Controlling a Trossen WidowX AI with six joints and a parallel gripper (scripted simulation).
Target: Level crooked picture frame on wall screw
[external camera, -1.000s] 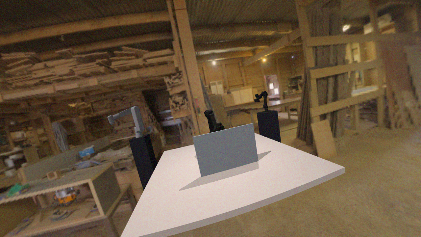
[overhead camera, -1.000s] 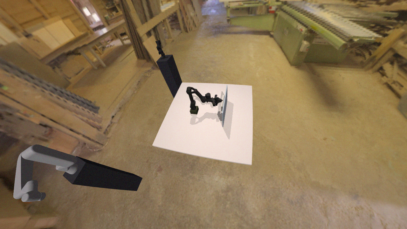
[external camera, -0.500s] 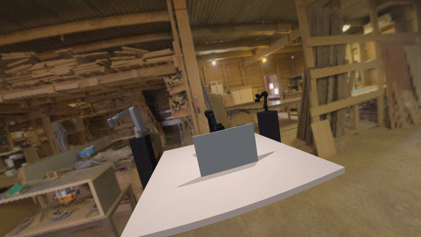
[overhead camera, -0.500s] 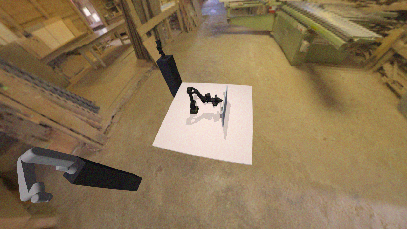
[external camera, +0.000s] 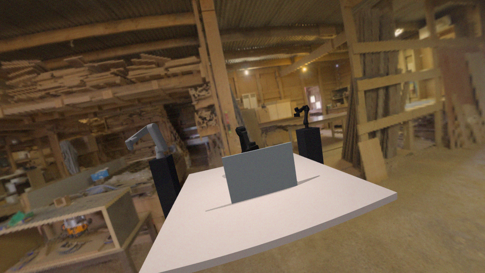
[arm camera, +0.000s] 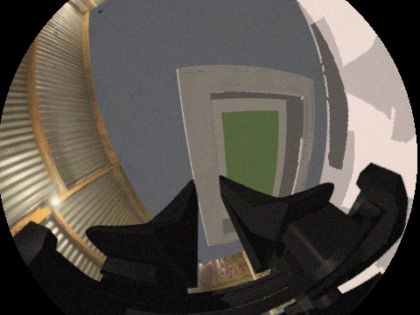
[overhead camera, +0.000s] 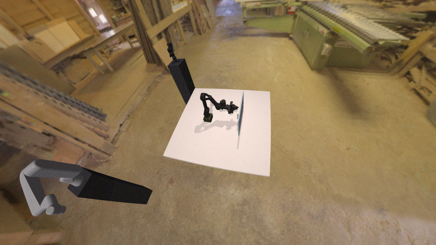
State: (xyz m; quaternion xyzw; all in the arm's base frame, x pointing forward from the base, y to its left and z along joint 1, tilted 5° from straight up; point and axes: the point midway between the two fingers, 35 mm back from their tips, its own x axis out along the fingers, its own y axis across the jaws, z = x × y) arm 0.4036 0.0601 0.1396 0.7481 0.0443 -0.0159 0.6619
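Your gripper (arm camera: 212, 205) was clenched on the picture frame's top rim, the frame against the grey wall panel (arm camera: 175, 35). You seemed mid-lift; next, shift it one notch, then release.

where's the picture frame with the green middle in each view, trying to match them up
Top: a pale sliver on the near face of the thin grey wall panel, at the gripper.
Exterior: not in it; the panel's back hides it.
Wrist: centre, the pale picture frame with the green middle, its left edge clamped by the black fingers.
Shared landmark: the grey wall panel.
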